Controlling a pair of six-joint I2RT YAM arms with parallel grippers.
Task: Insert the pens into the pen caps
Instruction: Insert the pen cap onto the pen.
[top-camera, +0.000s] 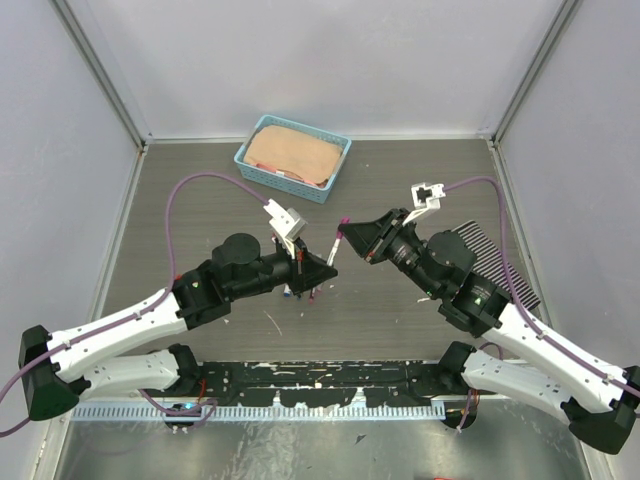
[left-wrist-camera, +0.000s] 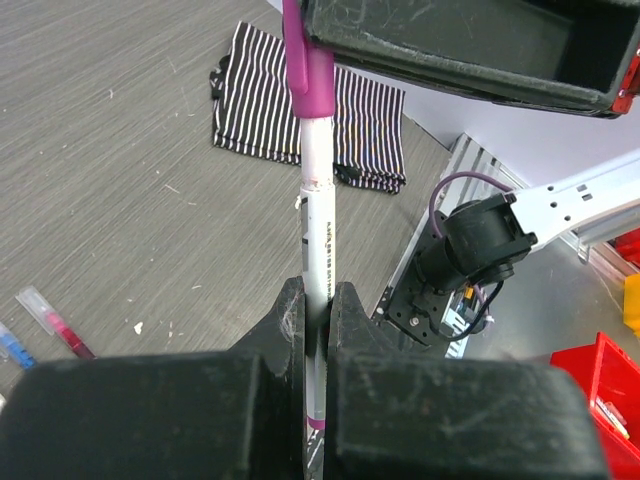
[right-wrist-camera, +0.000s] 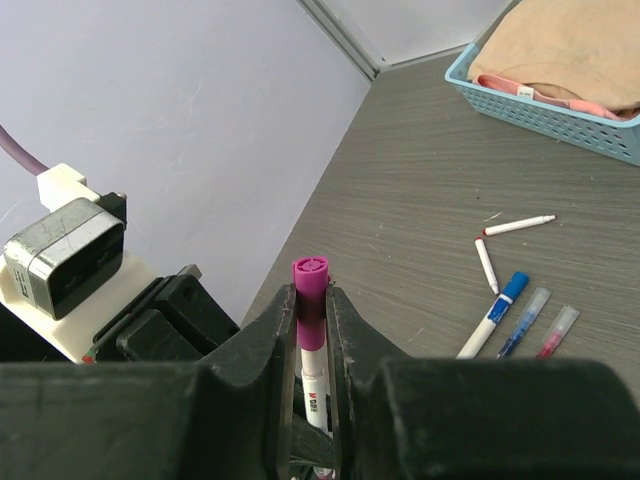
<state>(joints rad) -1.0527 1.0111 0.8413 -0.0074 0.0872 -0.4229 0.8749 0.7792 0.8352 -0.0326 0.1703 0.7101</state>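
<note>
My left gripper is shut on the white barrel of a pen, held above the table and pointing up to the right. A magenta pen cap sits on the pen's tip. My right gripper is shut on that cap, and the barrel shows between its jaws below the cap. The cap also shows in the top view and the left wrist view. On the table lie two uncapped red-tipped pens, a pen with a blue cap, and a clear blue piece beside a clear red piece.
A blue basket holding tan cloth stands at the back centre. A black-and-white striped cloth lies under and right of the right arm. The two grippers meet tip to tip over the table's middle. Grey walls close in the back and sides.
</note>
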